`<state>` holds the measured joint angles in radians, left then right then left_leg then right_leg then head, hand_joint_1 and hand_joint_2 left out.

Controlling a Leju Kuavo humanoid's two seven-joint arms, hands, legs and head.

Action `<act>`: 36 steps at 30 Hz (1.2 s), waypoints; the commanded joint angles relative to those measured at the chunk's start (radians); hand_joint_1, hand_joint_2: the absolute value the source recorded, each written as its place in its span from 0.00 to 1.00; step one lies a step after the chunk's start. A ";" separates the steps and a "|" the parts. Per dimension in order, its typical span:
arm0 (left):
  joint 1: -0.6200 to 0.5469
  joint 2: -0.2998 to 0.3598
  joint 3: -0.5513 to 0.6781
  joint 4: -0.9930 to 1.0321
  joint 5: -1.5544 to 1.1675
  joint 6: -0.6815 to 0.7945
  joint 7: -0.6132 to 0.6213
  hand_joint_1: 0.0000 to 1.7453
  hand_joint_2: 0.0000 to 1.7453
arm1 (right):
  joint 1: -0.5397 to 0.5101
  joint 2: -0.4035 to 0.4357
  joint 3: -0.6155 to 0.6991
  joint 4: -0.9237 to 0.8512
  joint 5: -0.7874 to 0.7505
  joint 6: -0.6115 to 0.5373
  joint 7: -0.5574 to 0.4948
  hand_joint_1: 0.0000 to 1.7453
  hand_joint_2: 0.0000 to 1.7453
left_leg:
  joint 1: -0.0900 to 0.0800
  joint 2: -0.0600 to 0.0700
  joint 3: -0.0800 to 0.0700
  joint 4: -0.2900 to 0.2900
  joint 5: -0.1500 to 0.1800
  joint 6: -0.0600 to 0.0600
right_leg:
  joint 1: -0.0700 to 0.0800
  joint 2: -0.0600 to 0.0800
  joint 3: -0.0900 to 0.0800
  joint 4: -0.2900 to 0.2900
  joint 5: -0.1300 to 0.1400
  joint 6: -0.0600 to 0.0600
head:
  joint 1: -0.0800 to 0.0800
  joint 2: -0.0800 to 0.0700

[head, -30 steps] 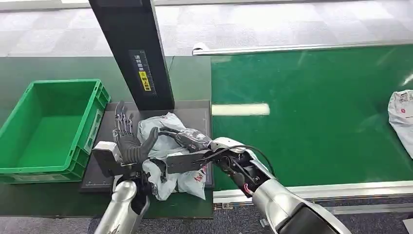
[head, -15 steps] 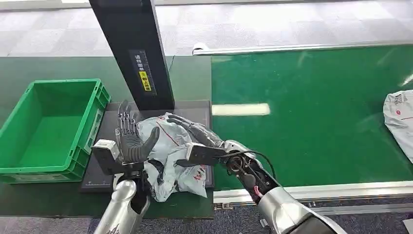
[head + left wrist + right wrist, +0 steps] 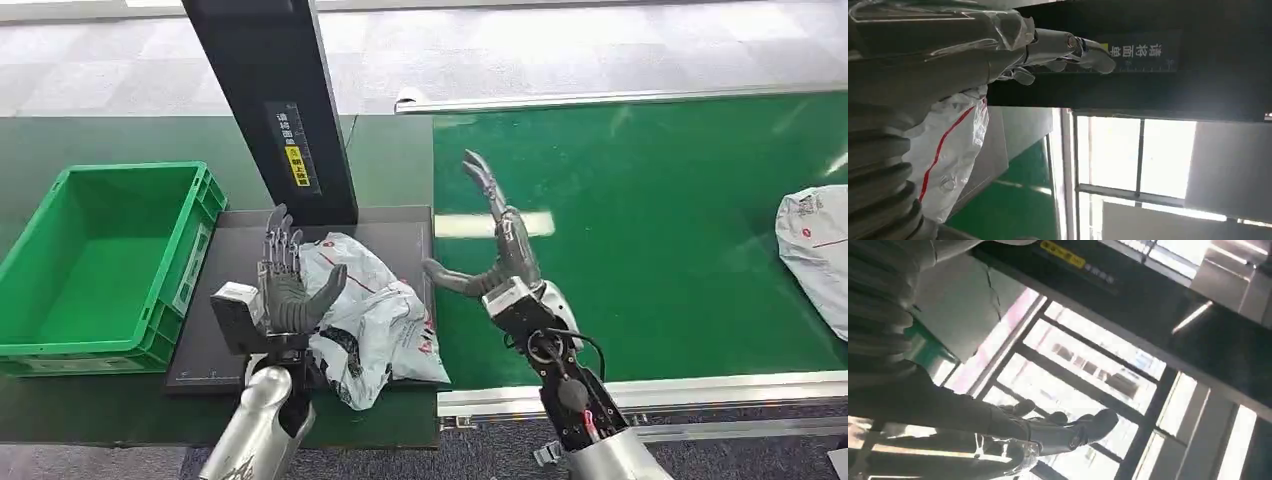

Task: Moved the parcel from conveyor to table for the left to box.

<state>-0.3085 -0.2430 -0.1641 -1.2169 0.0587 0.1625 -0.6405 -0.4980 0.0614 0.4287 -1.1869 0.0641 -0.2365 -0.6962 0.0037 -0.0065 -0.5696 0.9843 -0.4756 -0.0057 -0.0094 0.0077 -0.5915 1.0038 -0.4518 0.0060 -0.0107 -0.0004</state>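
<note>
Black post [image 3: 275, 100] just behind parcel [image 3: 370, 315]

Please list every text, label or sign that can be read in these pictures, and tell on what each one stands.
Black post, white vertical label: Chinese characters, too small to read.
Same post, yellow sticker: black characters, blurred.
Parcel on the black table: red print near its edge, unreadable.
Second parcel on the conveyor: red marks, unreadable.

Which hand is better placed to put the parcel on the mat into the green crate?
Left. The left hand is against the parcel, with the green crate on its side. The right hand is raised, open, over the conveyor.
</note>
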 commanded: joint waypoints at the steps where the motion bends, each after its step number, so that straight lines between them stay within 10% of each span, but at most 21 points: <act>1: -0.039 0.026 -0.045 0.088 -0.033 -0.005 0.023 0.00 1.00 | -0.004 -0.026 -0.078 -0.030 -0.003 0.039 -0.002 0.00 1.00 | 0.000 -0.001 0.002 -0.001 0.000 0.000 | 0.000 -0.002 0.003 -0.001 0.000 0.000 | 0.000 0.000; 17: -0.171 0.115 -0.212 0.460 -0.786 0.122 0.566 0.00 1.00 | -0.060 -0.009 -0.099 0.085 0.013 0.117 -0.002 0.00 1.00 | -0.001 0.002 0.004 -0.003 0.000 -0.001 | -0.001 0.001 0.004 -0.002 0.001 -0.001 | 0.000 0.000; 36: -0.153 0.119 -0.161 0.543 -0.902 0.024 0.614 0.00 1.00 | -0.076 0.010 -0.121 0.101 0.031 0.139 -0.002 0.00 1.00 | -0.001 0.002 0.018 -0.005 0.001 0.000 | -0.001 0.002 0.020 -0.003 0.002 -0.001 | 0.000 0.000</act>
<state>-0.5133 -0.1675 -0.3296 -0.7946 -0.8343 0.2064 -0.0412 -0.5357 0.0538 0.3212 -1.1589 0.0931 -0.0984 -0.6962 0.0038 -0.0102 -0.5479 0.9830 -0.4773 -0.0053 -0.0093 0.0055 -0.5660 1.0033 -0.4533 0.0061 -0.0107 -0.0004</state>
